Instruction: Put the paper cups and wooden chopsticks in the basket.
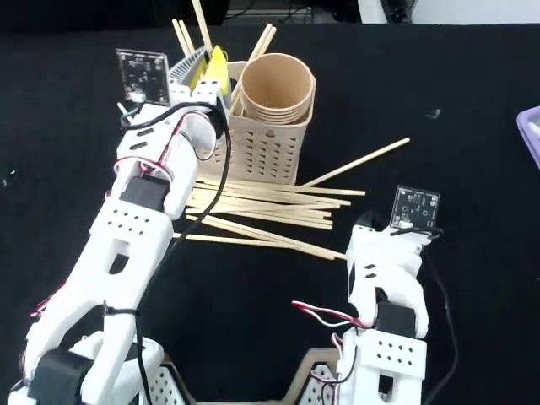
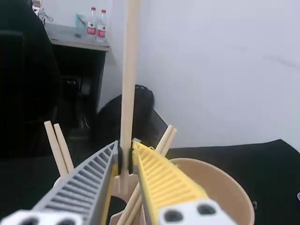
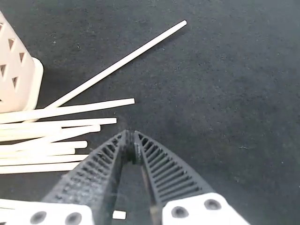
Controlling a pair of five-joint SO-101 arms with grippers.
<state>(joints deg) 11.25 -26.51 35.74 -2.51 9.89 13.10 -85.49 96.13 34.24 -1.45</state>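
The left claw (image 2: 125,161) pinches a wooden chopstick (image 2: 129,70) upright over the perforated basket (image 1: 272,152). The right claw (image 3: 130,143), pressed together, overhangs the black desk (image 3: 225,84).

Stacked paper cups (image 1: 278,89) sit inside the basket (image 1: 270,152). The left claw (image 1: 205,57) pinches a chopstick (image 1: 202,25) above its rim, and loose chopsticks (image 1: 261,207) lie beside it.

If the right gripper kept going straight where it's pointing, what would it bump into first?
Probably the bare black table, right beside the ends of the loose chopsticks, though depth is hard to judge.
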